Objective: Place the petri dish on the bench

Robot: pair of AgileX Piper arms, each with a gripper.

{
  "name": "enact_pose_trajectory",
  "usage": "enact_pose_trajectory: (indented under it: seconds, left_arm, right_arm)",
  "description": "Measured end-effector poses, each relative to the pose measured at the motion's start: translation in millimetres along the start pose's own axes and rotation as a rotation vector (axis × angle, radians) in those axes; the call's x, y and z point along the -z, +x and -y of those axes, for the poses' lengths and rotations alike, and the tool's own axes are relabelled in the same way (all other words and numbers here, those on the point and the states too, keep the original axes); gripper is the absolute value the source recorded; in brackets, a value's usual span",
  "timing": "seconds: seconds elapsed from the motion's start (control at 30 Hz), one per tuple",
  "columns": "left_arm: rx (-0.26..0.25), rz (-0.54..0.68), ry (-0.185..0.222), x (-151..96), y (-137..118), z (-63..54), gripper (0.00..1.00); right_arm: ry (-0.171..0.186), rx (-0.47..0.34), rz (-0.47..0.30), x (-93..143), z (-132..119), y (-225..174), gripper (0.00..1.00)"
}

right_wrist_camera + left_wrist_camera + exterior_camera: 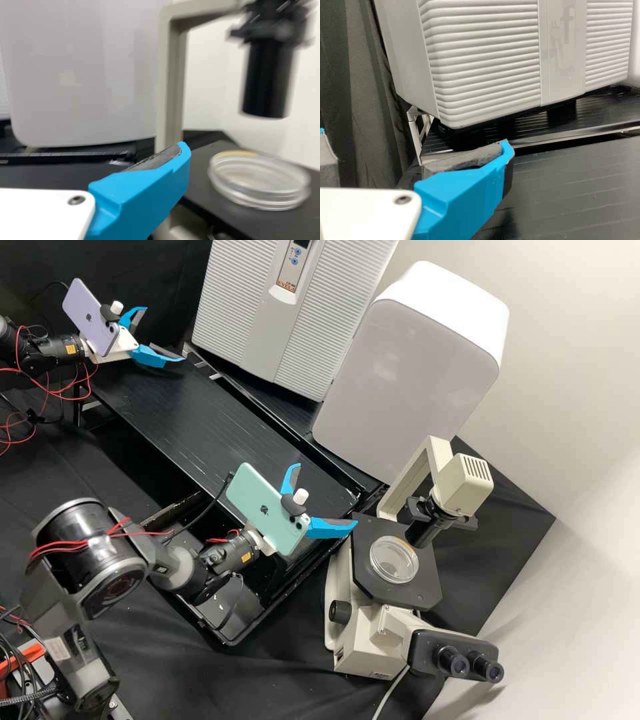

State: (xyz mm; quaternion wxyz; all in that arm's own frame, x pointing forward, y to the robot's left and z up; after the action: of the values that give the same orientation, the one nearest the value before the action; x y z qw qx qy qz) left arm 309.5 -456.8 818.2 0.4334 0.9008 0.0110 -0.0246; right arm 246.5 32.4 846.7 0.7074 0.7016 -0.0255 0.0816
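Right claw point(327, 495) and left claw point(165, 333) gape, the petri dish point(393, 561) flat, face up on the microscope stage point(427, 590).

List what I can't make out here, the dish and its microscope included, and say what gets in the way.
- Petri dish contents: small under glare in the high view, blurred in the right wrist view.
- Microscope top: cut off by the right wrist view's upper edge.
- Left gripper: in the left wrist view, one finger is mostly cut off by the left edge.
- Ribbed grey unit's top: cut off by the high view's upper edge.
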Motion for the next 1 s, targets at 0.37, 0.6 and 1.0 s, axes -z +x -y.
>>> enact_pose_trajectory:
  seconds: [0.37,0.6,1.0]
  left_arm:
    - [0.000,0.000,0.000,0.0,0.0,0.0,1.00]
    - [0.000,0.000,0.000,0.0,0.0,0.0,1.00]
    - [0.000,0.000,0.000,0.0,0.0,0.0,1.00]
  right_arm:
    - [-0.101,-0.153,0.055,-22.1,-27.6,-6.8,1.00]
    - [-0.165,-0.149,0.134,-48.4,-27.9,16.6,1.00]
    - [-0.150,-0.204,0.235,-77.9,-40.4,42.2,1.00]
